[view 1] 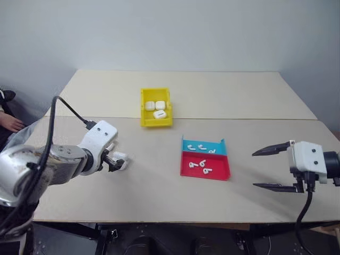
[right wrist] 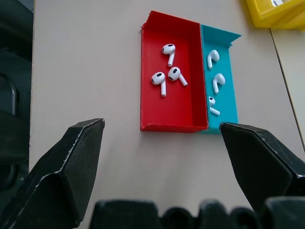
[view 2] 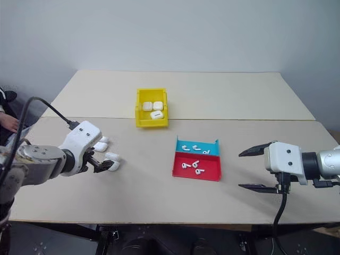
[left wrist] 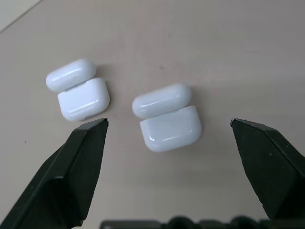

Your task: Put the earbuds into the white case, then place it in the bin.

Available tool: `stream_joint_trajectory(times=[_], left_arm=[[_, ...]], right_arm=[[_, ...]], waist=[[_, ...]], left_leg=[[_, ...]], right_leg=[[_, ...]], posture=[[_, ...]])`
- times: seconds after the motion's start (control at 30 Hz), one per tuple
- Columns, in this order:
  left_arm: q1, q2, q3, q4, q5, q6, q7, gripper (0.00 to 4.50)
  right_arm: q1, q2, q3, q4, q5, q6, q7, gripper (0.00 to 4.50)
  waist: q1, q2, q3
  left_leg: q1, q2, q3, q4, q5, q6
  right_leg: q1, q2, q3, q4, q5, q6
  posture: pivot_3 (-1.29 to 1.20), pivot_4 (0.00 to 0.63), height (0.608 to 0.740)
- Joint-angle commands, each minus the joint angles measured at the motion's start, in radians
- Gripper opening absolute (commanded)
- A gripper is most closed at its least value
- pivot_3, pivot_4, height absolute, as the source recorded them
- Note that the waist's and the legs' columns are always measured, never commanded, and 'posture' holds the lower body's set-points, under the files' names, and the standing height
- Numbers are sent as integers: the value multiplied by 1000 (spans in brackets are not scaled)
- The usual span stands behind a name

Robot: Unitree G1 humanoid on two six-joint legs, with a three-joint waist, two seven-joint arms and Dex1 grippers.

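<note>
the left gripper hangs low over the table at its left side, fingers spread wide with nothing between them touching either pad. directly under the gap lies one white case, lid hinged open; a second open case lies just beside it, outside the left finger. in the right eye view two more white pieces sit near the gripper's housing.

the right gripper hovers above the right side of the table, fingers apart, holding nothing. it points toward the red-and-blue tray. three earbuds lie loose in the red compartment and three more in the blue one.

the bin stands on the table beyond the tray, well apart from both grippers, with three closed cases inside.
</note>
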Motion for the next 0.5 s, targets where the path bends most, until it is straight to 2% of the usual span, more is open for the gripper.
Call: stream_joint_trajectory(times=[0.03,0.17,0.5], left_arm=[[-77,13,-29,135,-186,3,162,4500],[-131,1,-72,259,-356,3,329,4500],[-185,-102,-161,428,-535,2,642,4500]], right_arm=[[-10,8,20,-24,-7,18,-23,4474],[-25,9,40,-27,-3,43,-38,4474],[-7,-2,19,-15,-12,56,-34,4474]], waist=[[1,0,0],[1,0,0],[1,-1,0]], left_leg=[[0,0,0,0,0,0],[0,0,-1,0,0,0],[-1,-1,-1,0,1,-2]], right_leg=[[0,0,-1,0,0,0],[0,0,-1,0,0,0],[0,-1,-1,0,0,0]], posture=[[0,150,740],[0,150,740],[0,150,740]])
